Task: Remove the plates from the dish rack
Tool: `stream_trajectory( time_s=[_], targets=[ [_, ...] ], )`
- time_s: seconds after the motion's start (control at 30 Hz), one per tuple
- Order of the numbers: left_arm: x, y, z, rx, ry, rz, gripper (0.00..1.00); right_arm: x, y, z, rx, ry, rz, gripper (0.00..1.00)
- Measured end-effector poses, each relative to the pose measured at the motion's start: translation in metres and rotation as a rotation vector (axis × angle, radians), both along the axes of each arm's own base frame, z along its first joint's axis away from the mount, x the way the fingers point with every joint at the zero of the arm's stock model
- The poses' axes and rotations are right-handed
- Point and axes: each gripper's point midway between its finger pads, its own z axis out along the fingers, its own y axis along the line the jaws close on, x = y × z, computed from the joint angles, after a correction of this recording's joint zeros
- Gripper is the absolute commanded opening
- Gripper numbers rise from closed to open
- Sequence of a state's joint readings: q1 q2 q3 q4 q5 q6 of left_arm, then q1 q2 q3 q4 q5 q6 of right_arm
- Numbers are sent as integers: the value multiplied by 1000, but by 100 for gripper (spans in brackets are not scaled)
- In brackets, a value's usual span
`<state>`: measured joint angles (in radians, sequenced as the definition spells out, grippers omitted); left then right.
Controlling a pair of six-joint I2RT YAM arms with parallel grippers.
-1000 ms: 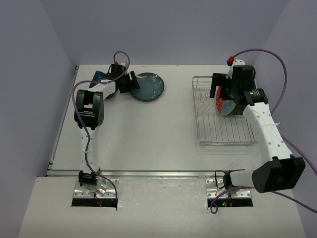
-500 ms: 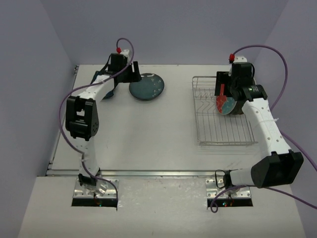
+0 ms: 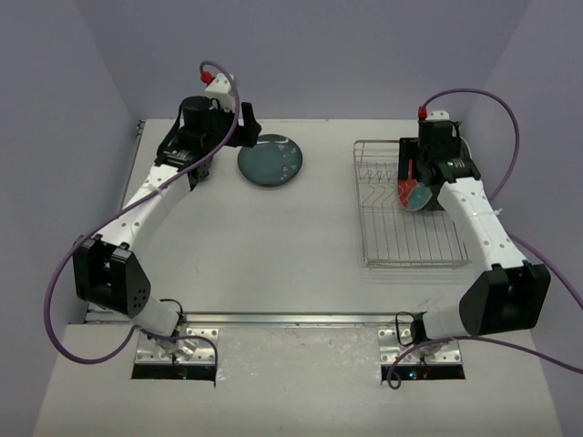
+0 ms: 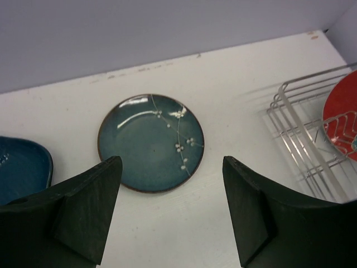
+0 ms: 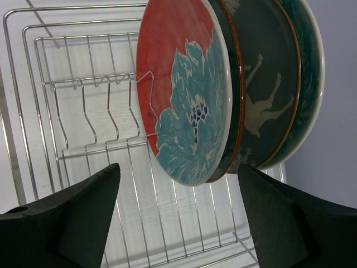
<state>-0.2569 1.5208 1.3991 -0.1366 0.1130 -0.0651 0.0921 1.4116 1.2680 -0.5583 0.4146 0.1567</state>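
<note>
The silver wire dish rack (image 3: 401,238) stands at the right of the table. Four plates stand upright at its far end: a red plate with a teal flower (image 5: 187,95), two dark plates, one with pale markings (image 5: 262,95), and a teal plate (image 5: 309,67) behind them. My right gripper (image 5: 178,167) hangs open just over their edges, touching none; from above it is over the red plate (image 3: 412,193). A dark teal plate (image 4: 150,142) lies flat on the table at the back left. My left gripper (image 4: 172,161) is open and empty, raised near that plate's edge.
A blue dish (image 4: 22,167) lies on the table left of the teal plate. The rack's corner (image 4: 301,134) and the red plate (image 4: 340,120) show at the right of the left wrist view. Walls close in the table at the back and sides.
My left arm has swung its elbow out to the left and lifted its gripper above the teal plate. My right gripper has moved closer over the racked plates, its jaws slightly narrower.
</note>
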Motion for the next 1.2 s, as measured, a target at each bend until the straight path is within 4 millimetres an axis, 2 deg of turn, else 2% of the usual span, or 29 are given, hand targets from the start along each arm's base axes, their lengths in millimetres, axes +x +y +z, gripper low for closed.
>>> stream_trajectory(
  time_s=[0.1,0.17,0.53,0.9,1.03,1.2],
  targets=[
    [-6,3,-27,24,70,3,71,4,-1,-6,-8,11,-2,85],
    [-8,3,-33,30,87,4,71,6,-2,-9,-11,16,-3,85],
    [-8,3,-34,29,86,4,72,20,-11,-34,-69,71,-21,85],
    [-8,3,-33,29,86,4,72,33,-18,-49,-114,101,-28,81],
    [-8,3,-33,28,86,2,71,39,-20,-52,-112,94,-31,73],
    [-8,2,-34,27,87,-4,71,48,-23,-50,-106,62,-29,59]
  ],
)
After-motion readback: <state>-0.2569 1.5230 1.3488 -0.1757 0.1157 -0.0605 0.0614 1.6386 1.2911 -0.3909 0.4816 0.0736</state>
